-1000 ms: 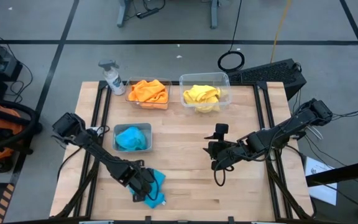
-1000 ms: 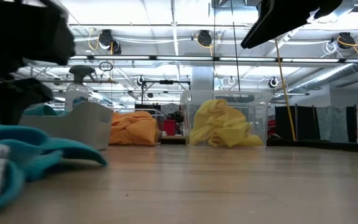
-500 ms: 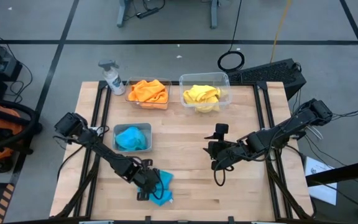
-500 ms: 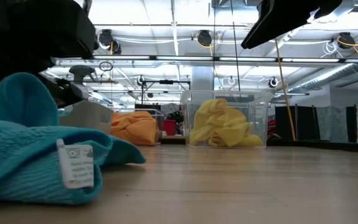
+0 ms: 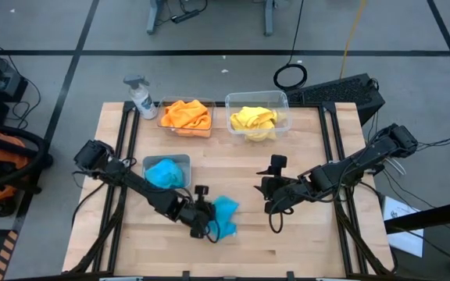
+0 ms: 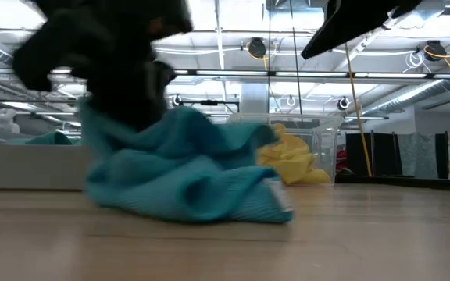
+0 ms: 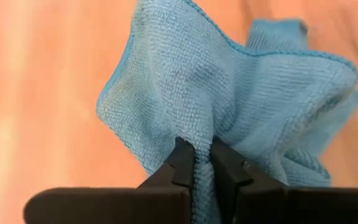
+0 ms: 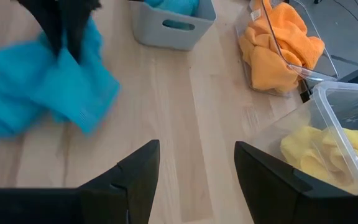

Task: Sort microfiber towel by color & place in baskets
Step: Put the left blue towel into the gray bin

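We are mid-sort. Our left gripper (image 7: 202,163) has its fingers pinched tight on a fold of the blue towel (image 5: 223,215), which trails on the table near the front edge. The blue basket (image 5: 167,172) sits just behind, already holding one blue towel. Next, we judge, comes lifting and carrying it there. Our right gripper (image 8: 196,163) waits mid-table, fingers apart and empty.

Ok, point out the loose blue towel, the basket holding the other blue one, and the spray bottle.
blue towel (image 5: 226,212): high view, middle of cloth.
blue towel's basket (image 5: 167,159): high view, far rim.
spray bottle (image 5: 142,101): high view, body.
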